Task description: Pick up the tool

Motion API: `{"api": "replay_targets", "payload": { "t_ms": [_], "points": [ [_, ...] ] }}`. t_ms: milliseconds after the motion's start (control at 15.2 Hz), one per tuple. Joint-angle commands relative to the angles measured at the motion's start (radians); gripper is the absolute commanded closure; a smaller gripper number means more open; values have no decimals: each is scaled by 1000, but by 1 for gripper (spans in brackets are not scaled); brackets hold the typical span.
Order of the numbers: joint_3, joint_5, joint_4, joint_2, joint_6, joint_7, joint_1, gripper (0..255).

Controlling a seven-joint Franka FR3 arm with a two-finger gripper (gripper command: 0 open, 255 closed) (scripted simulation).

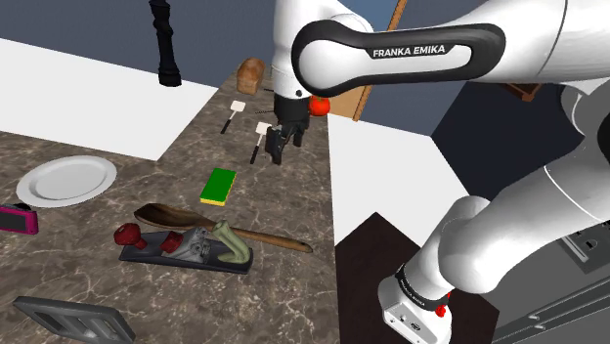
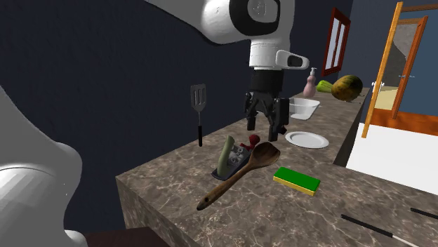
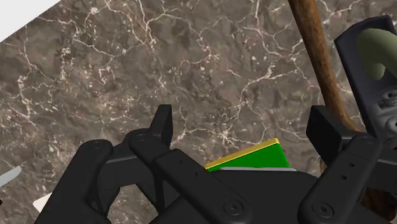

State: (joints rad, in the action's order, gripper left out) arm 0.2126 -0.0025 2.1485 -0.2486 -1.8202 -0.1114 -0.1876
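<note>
Black and spread open, the empty claw (image 1: 279,145) hangs near the green sponge (image 1: 218,186). A wooden spoon (image 1: 225,227) lies between the sponge and the hand plane (image 1: 186,249).

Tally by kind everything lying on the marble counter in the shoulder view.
White plate: 1
Spatulas: 2
Green sponge: 1
Wooden spoon: 1
Hand plane: 1
Pink device: 1
Grey tray: 1
Brown loaf: 1
Total: 9
</note>
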Motion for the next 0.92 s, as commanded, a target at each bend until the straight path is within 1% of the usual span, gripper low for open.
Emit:
{"api": "replay_targets", "payload": {
  "t_ms": [0, 396, 858],
  "points": [
    [24, 2, -26, 62, -26, -4, -19, 0],
    [87, -11, -133, 236, -63, -7, -72, 0],
    [150, -50, -283, 442, -80, -15, -146, 0]
  ]
}}
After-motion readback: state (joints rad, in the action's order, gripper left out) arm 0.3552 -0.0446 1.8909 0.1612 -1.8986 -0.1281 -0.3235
